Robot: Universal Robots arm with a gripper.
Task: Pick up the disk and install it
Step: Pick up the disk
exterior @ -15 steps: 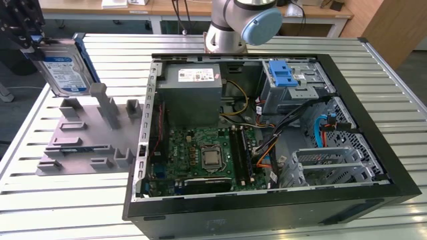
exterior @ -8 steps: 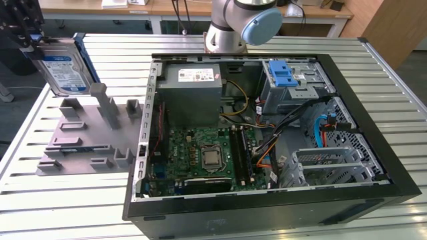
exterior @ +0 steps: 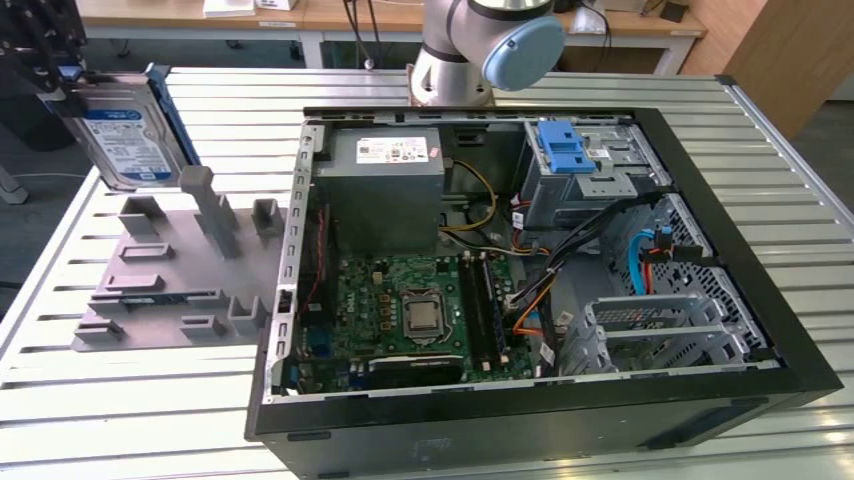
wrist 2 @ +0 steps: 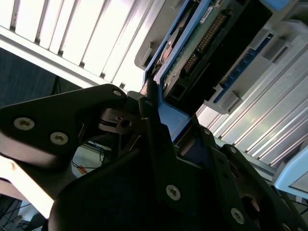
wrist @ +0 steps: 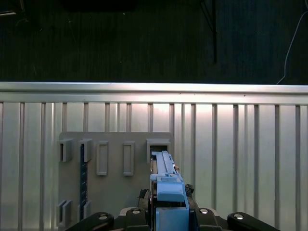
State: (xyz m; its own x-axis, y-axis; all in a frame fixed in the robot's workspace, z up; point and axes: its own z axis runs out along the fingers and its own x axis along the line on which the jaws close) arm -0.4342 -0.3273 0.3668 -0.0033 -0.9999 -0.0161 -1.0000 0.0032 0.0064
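We find the jaws clamped on the disk (wrist: 166, 179), gripping it by the blue rail at its upper end. In both wrist views the rail sits tight between them. The disk hangs on edge, near upright with a slight tilt, its labelled face turned toward the exterior view.

It is held above the far end of the grey rack (exterior: 154, 290) and, as far as we can judge, touches none of the posts. The rack lies flat on the slatted counter (exterior: 120, 420), just beside the open computer case (exterior: 534, 432), on the exterior view's left.

We judge the picking up done and the installing wholly outstanding. The disk is well apart from the metal drive cage (exterior: 594, 190), which carries a blue bracket (exterior: 566, 150) at the case's far corner.

Pose: the arm (exterior: 474, 45) rises from the counter's far edge behind the case. Its wrist reaches out to the far corner on the exterior view's left, with the jaws pointing downward
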